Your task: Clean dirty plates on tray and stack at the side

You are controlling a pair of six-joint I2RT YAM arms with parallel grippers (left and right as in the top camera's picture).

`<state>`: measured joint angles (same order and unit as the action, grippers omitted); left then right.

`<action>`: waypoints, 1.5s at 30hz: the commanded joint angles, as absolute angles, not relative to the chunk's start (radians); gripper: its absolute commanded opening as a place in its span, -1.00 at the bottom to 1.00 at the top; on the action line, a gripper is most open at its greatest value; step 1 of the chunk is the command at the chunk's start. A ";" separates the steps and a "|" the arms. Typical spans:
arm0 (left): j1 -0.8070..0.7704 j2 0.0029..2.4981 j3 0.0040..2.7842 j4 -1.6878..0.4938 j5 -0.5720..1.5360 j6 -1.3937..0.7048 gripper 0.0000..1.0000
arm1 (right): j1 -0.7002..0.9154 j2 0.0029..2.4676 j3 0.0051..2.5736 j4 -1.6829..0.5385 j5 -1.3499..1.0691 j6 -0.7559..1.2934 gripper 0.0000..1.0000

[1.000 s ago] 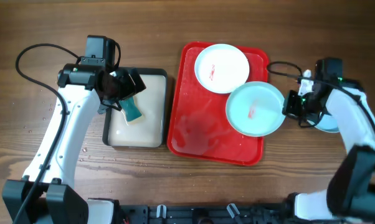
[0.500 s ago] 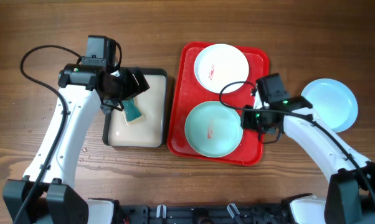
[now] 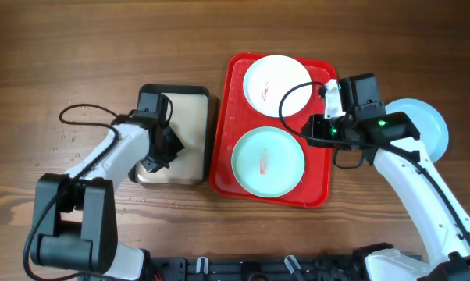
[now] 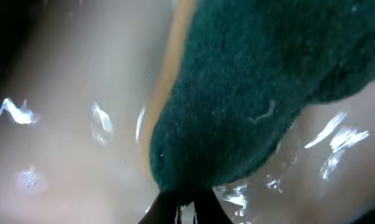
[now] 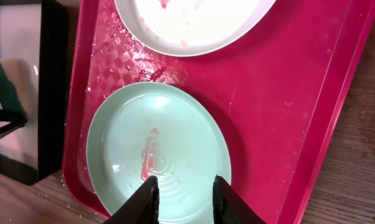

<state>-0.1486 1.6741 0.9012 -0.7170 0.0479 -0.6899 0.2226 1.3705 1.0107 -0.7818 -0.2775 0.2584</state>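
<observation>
We count three plates. The white plate (image 3: 276, 84) and one light blue plate (image 3: 268, 161), both smeared red, lie on the red tray (image 3: 229, 117). The second blue plate (image 3: 432, 125) sits on the desk (image 3: 102, 47) at the right, partly under the right arm. The right gripper (image 5: 184, 182) hovers over the tray's blue plate, jaws narrowly apart and holding nothing. Just left stands one black-rimmed tray (image 3: 192, 89) with a wet cream inside. There the left gripper (image 3: 158, 150) has its jaws seemingly pinched on the single green sponge (image 4: 256, 81).

The right arm (image 3: 397, 148) covers part of the outer blue plate (image 3: 432, 129); the green sponge (image 4: 256, 81) is blurred close-up.
</observation>
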 commanded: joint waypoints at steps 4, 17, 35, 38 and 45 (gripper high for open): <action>-0.147 1.652 1.120 -0.895 0.040 -0.572 -0.21 | 0.220 1.368 1.023 -0.790 -0.292 0.239 -0.43; -0.149 1.787 1.143 -0.726 0.114 -0.436 -0.92 | 0.220 1.368 1.023 -0.799 -0.292 0.239 -0.44; -0.179 1.753 1.031 -0.767 0.021 -0.580 -0.92 | 0.220 1.372 1.021 -0.867 -0.189 0.315 -0.32; -0.179 1.748 1.224 -0.947 0.069 -0.504 -0.92 | 0.219 1.427 1.020 -0.841 -0.171 0.314 -0.31; -0.365 1.750 1.472 -1.110 0.273 -0.456 -0.92 | 0.218 1.705 1.020 -0.820 -0.278 0.179 -0.33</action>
<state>-0.2680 1.7527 1.4616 -1.1252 0.1944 -0.4797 0.2214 1.6329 1.0115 -0.8185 -0.2340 0.2390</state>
